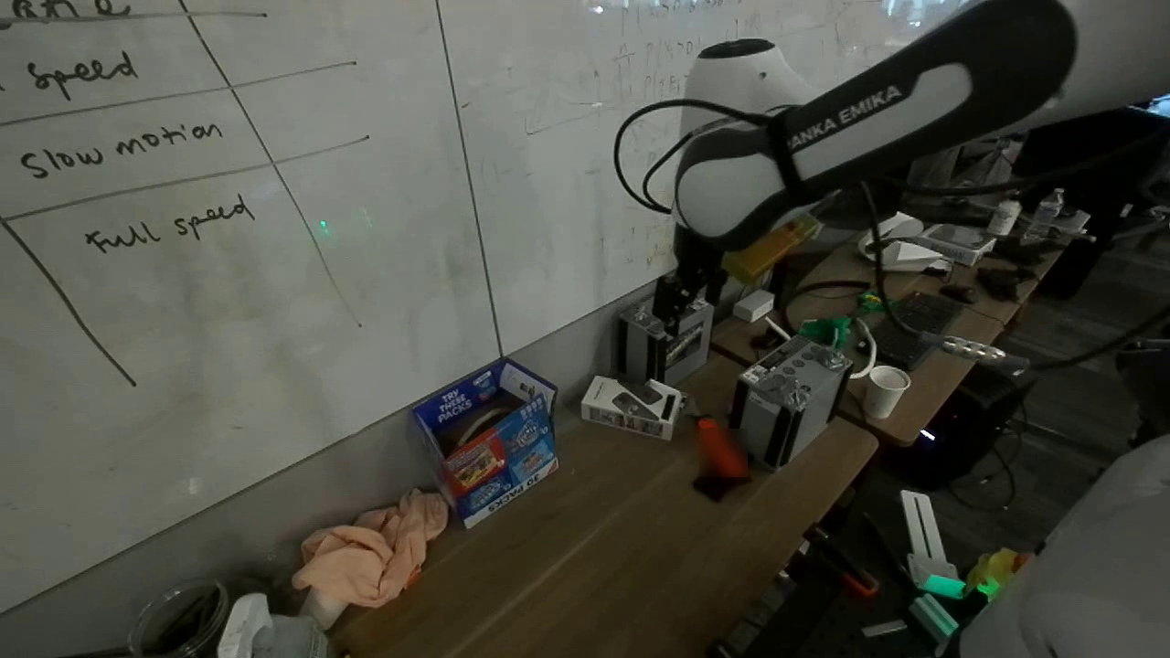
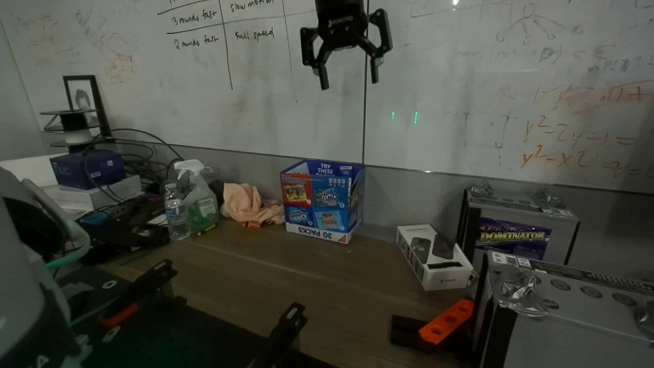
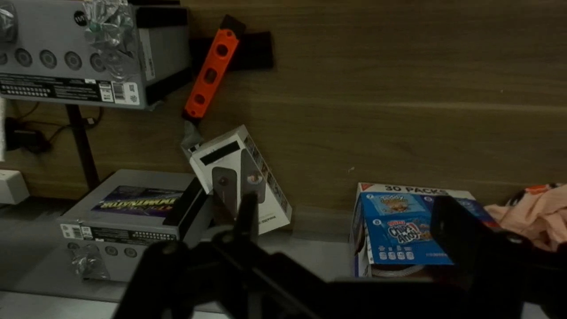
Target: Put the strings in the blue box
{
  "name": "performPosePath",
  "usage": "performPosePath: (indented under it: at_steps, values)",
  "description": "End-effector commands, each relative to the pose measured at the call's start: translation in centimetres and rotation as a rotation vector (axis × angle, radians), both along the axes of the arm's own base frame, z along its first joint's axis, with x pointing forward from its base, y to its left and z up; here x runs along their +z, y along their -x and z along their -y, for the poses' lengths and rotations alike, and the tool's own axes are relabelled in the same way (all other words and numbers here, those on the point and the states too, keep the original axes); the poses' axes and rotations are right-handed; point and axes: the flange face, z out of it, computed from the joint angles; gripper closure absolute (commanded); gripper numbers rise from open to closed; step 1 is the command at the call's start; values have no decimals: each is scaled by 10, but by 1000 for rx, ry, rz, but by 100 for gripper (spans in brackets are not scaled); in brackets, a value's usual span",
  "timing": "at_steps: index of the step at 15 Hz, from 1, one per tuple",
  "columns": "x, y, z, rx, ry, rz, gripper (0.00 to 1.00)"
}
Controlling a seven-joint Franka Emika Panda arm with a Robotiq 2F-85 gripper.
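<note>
The blue snack carton (image 2: pixel 317 204) offers a way in from above, through its open top — though white cord (image 3: pixel 395 272) takes some room inside. The grey wall (image 2: pixel 409 199) bars the back; peach-pink cloth (image 2: pixel 248 203) crowds one end. In front, wooden tabletop (image 2: pixel 286 276) gives passage; toward the other end, a white device box (image 2: pixel 434 258), an orange three-holed bar (image 2: pixel 445 323) and two grey boxes (image 2: pixel 516 209) obstruct.
</note>
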Motion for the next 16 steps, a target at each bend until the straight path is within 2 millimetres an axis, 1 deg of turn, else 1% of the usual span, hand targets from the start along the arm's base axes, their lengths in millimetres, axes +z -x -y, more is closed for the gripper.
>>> performPosePath:
  at_steps: [1,5,9,14,15,16]
  values:
    - [6,47,-9,110,-75,-12,0]
    - [2,68,-32,137,-108,-71,0]
    - [0,80,-48,151,-93,-125,0]
    - [4,86,-53,152,-83,-140,0]
    - [-5,78,-49,161,-80,-153,0]
    - [-4,78,-49,161,-80,-153,0]
